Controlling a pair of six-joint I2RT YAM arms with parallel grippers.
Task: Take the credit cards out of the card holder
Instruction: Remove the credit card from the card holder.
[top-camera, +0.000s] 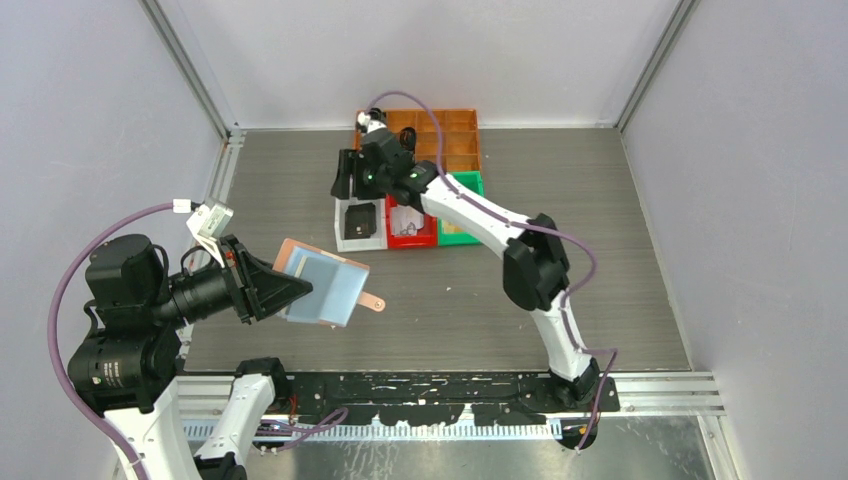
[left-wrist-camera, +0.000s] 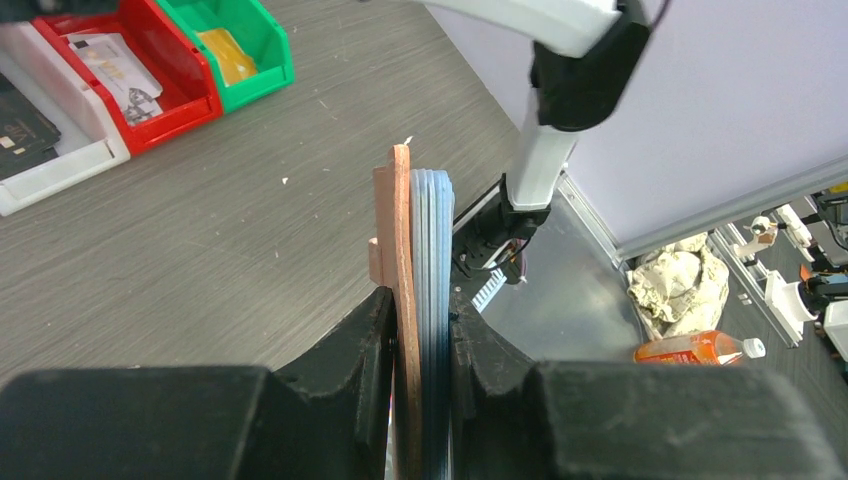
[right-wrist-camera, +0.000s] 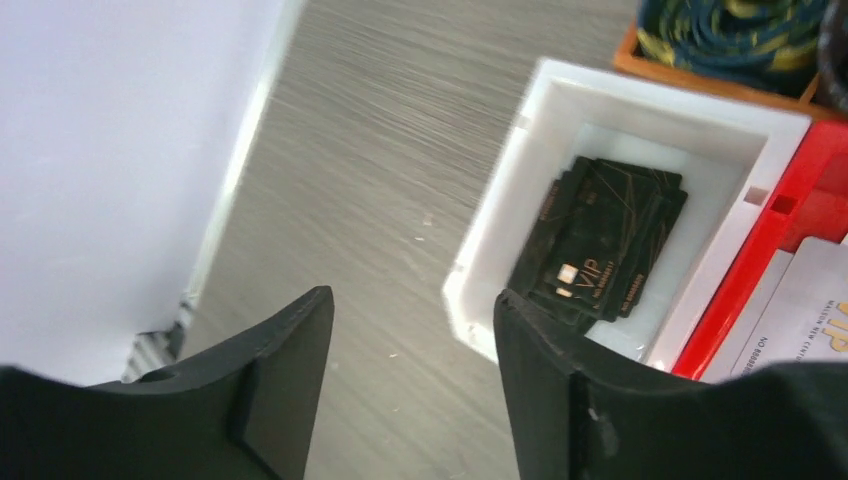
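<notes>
L gripper (left-wrist-camera: 425, 330) is pinched on the card holder (top-camera: 322, 282), holding it up off the table (top-camera: 560, 300) at the left side, edge-on to its own cam. Prob held raised like that so the slot face stays reachable for the other arm. From the top view the holder is a flat tan-pink back w/ a grey-blue pocket face, tilted, strap tab sticking out toward the table centre. Wrist view shows the stacked blue pocket layers against the tan backing; can't see any card left in the slots from either angle, so whether it's empty is unclear.

Mid-table, at the far side: white bin (top-camera: 358, 222), red bin (top-camera: 410, 228), green bin (top-camera: 462, 205) in a row, orange tray (top-camera: 450, 135) behind them. Black cards (right-wrist-camera: 600, 240) w/ gold "VIP" print lie stacked in the white bin; whitish card (left-wrist-camera: 105, 65) in the red one, yellow-orange card (left-wrist-camera: 228, 55) in the green. Looks like sorting by colour.

R gripper (right-wrist-camera: 410, 345) hovers just above the white bin's near-left corner, jaws spread apart, nothing between them – reads as a drop-off spot for the black cards
</notes>
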